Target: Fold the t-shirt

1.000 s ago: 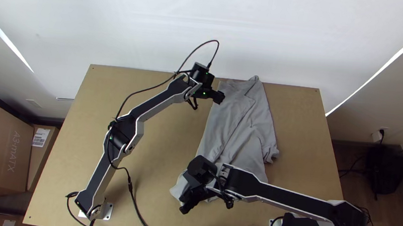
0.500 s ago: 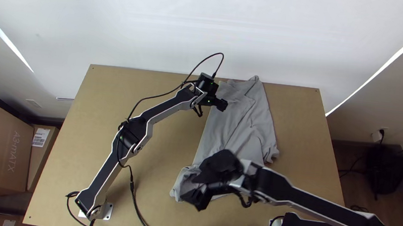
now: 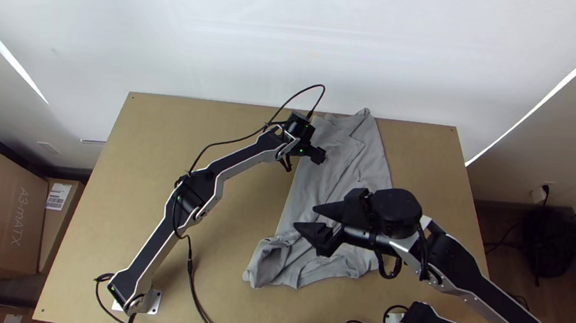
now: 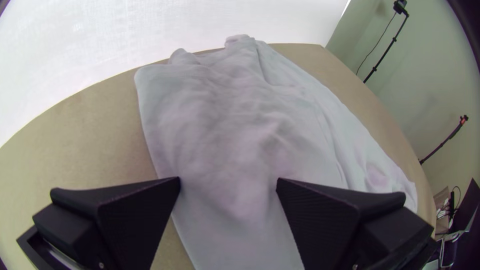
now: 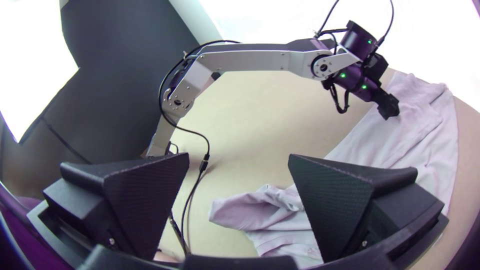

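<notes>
The grey t-shirt lies lengthwise up the right half of the table, folded into a long shape with wrinkles and a bunched near end. My left gripper is over the shirt's far left edge; in the left wrist view the left gripper stands open above the shirt, nothing between its fingers. Over the shirt's near half is my right gripper, its fingers apart. The right wrist view has the right gripper open and empty, with the shirt's bunched end beyond it.
Bare wooden table spreads left of the shirt, and a narrower strip runs along its right. Cables trail near the left arm's base. A white wall rises behind the far edge.
My right gripper has moved up and to the right, away from the shirt's near left corner, uncovering the bunched cloth there. The left gripper has lowered and shifted slightly nearer.
</notes>
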Robot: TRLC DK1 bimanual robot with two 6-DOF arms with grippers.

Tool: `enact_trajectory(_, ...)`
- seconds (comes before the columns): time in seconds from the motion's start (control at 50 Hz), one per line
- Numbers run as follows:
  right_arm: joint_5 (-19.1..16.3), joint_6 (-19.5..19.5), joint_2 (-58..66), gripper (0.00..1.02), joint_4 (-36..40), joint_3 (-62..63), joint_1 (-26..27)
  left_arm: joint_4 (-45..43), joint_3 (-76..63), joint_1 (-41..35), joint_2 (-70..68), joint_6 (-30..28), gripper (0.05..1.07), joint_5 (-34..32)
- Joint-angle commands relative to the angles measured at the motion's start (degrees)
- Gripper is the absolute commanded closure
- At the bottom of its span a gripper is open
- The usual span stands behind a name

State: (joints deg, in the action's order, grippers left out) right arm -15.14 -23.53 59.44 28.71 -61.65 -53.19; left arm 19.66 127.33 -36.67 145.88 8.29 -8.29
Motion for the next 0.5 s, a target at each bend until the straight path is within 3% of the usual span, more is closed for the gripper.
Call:
enact_trajectory(0.0,1.1,-0.7,-1.4,0.11,-0.5,0.1,1.2,1.6,1.3,-0.9,2.2,-1.7,0.16,0.1)
enact_trajectory(0.06,1.3,-1.0,-1.6,0.11,-0.5,-0.1,1.8,3.4,1.3,-1.2,2.2,-2.5,0.38,0.1)
enact_trajectory(0.18,2.0,-1.1,-1.8,0.11,-0.5,-0.3,3.7,4.1,1.3,-1.3,2.0,-2.1,1.0,1.7)
enact_trajectory(0.2,2.0,-1.2,-1.8,0.11,-0.5,-0.2,4.1,4.1,1.3,-1.2,1.9,-2.1,1.05,1.7)
enact_trajectory(0.48,2.0,-1.0,-1.6,0.11,-0.8,2.0,10.4,12.2,-0.5,4.3,-4.1,-1.2,1.05,1.7)
